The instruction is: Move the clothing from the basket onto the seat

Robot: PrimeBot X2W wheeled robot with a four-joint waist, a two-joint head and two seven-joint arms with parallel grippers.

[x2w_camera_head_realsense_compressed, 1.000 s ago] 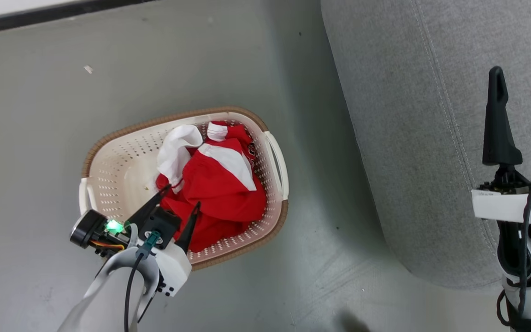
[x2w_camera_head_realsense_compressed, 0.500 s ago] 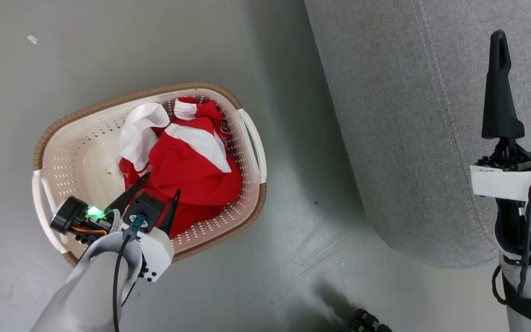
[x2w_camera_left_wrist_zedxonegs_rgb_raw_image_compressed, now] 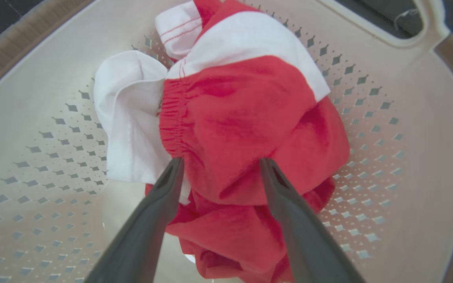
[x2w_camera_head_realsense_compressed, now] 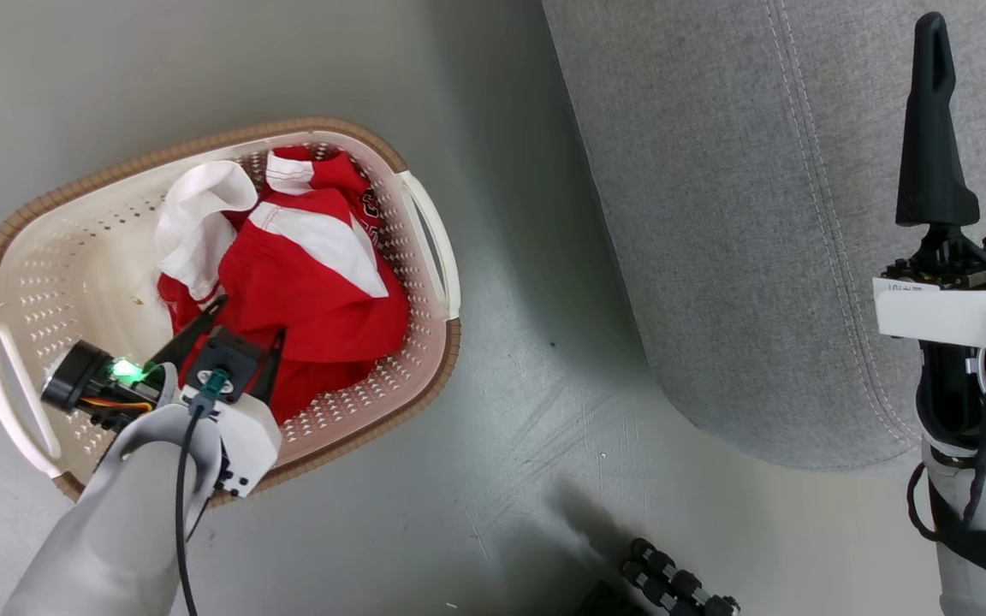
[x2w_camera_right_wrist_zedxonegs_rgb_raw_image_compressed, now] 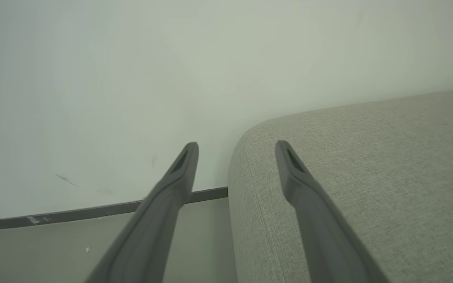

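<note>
Head view: the whole picture has slid since a second ago, so the camera has moved, not the laundry basket on the floor. Measured against the basket, though, the left end effector has come further in over the near rim. Its fingers are spread wide and empty above the near edge of the red-and-white clothing, which lies heaped inside. The right end effector hangs open and empty over the grey sofa (the drop-off place, well apart from the basket).

Left wrist view: the two fingertips straddle a red fold beside an elasticated seam. Whether they touch the cloth yet is hard to tell.

Right wrist view: open fingers, the sofa's corner, a pale wall.

A grasp looks close; no garment has been moved yet.
</note>
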